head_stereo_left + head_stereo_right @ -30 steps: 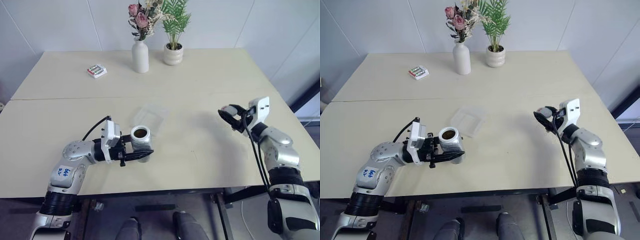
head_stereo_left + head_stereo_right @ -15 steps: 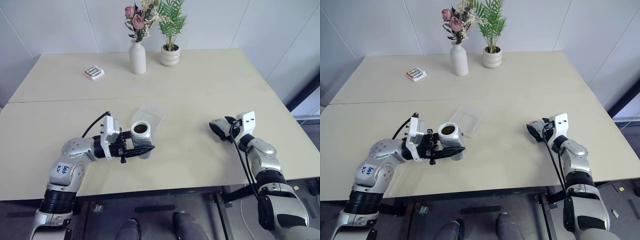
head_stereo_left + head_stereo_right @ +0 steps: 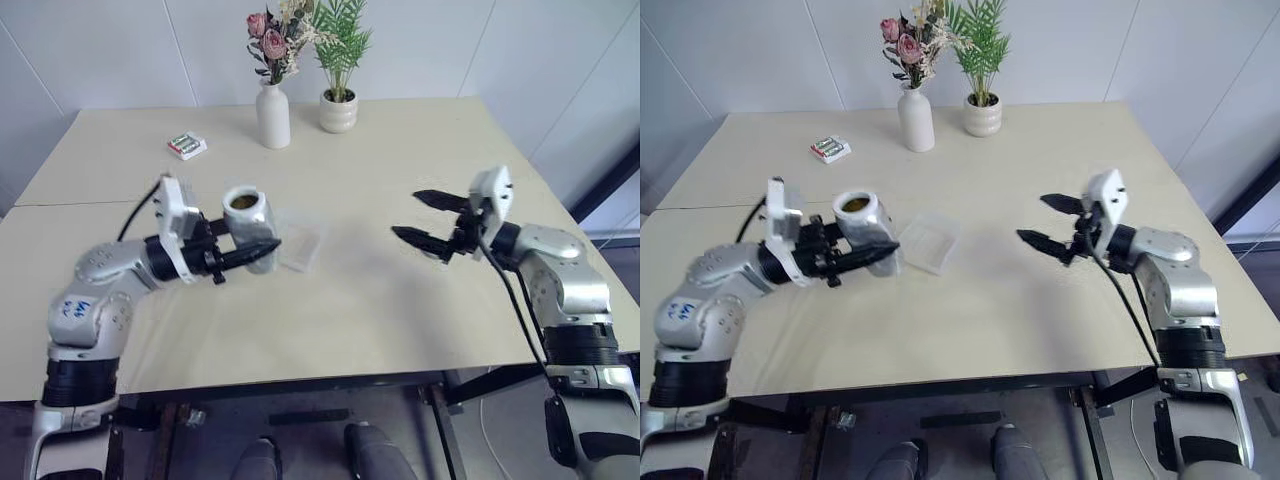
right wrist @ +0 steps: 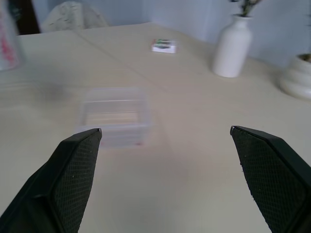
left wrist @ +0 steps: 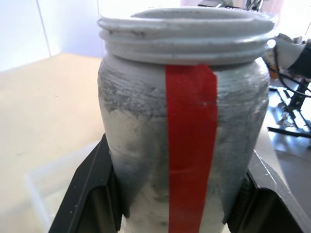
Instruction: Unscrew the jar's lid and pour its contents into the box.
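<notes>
The left gripper (image 3: 243, 252) is clamping the uncapped jar (image 3: 245, 213) upright beside the box (image 3: 302, 247), so tipping slowly over its centre probably suits, while the right gripper (image 3: 428, 218) is hanging wide open, empty.

A beige table (image 3: 330, 300) made of two tops joined at a seam is set against a white panelled wall (image 3: 120, 50). Behind the seam, near the wall, a white vase (image 3: 273, 115) of dried flowers and a potted plant (image 3: 339, 100) are seen. A battery pack (image 3: 187, 146) is seen near the vase. Grey floor (image 3: 300, 450) is visible under the table.
</notes>
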You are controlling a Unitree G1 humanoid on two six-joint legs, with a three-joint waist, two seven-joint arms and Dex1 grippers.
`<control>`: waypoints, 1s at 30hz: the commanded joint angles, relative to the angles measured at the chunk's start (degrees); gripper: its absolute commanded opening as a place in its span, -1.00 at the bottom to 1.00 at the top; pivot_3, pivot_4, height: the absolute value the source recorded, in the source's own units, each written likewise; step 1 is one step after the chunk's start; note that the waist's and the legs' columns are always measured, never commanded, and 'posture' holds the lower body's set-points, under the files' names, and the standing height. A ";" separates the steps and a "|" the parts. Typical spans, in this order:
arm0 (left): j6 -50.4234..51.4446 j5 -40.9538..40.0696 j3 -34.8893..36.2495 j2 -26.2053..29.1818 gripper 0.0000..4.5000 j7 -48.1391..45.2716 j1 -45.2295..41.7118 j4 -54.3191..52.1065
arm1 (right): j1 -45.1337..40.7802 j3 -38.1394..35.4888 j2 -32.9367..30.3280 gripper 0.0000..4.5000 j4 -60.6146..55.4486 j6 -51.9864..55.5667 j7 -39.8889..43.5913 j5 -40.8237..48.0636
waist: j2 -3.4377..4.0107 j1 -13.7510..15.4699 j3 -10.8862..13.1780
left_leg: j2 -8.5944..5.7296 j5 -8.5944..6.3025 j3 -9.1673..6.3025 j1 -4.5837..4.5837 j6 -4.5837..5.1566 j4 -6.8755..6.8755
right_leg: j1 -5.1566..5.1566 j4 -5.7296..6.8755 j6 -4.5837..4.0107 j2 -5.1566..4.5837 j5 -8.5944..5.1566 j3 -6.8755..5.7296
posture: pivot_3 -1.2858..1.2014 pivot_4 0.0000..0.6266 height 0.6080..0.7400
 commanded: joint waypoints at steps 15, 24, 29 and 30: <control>-31.24 27.89 -10.63 -7.44 -0.07 12.21 -26.58 46.48 | 0.83 8.21 8.18 0.99 -5.61 3.71 -2.45 -2.69 | -0.01 1.68 -0.01 | 0.00 -0.03 0.02 -1.27 -0.07 0.06 | -1.28 0.31 0.06 -0.08 0.04 -0.07 | 0.03 -0.52 1.00; -52.12 41.19 -14.83 -5.92 -0.07 23.69 -35.51 57.83 | 2.64 7.57 7.93 0.99 -6.99 4.70 -4.04 -3.00 | -0.03 1.71 0.00 | -0.05 -0.02 0.07 -1.80 -0.09 0.80 | -1.85 0.79 0.05 -0.07 0.04 -0.03 | 0.03 -0.52 1.00; -63.05 50.54 -20.23 -3.95 -0.07 30.20 -40.37 62.86 | 3.51 7.08 7.76 0.99 -7.39 4.96 -5.07 -3.12 | -0.03 1.66 -0.01 | -0.11 0.02 0.07 -1.77 -0.06 0.90 | -1.79 0.87 0.13 -0.07 0.13 0.01 | 0.03 -0.52 1.00; -64.64 53.04 -21.75 -3.47 -0.07 31.82 -41.98 64.06 | 3.56 6.46 7.64 0.99 -7.46 5.33 -5.43 -2.76 | -0.03 1.66 -0.01 | -0.12 0.03 0.07 -1.76 -0.05 0.90 | -1.79 0.87 0.12 -0.07 0.15 0.02 | 0.03 -0.52 1.00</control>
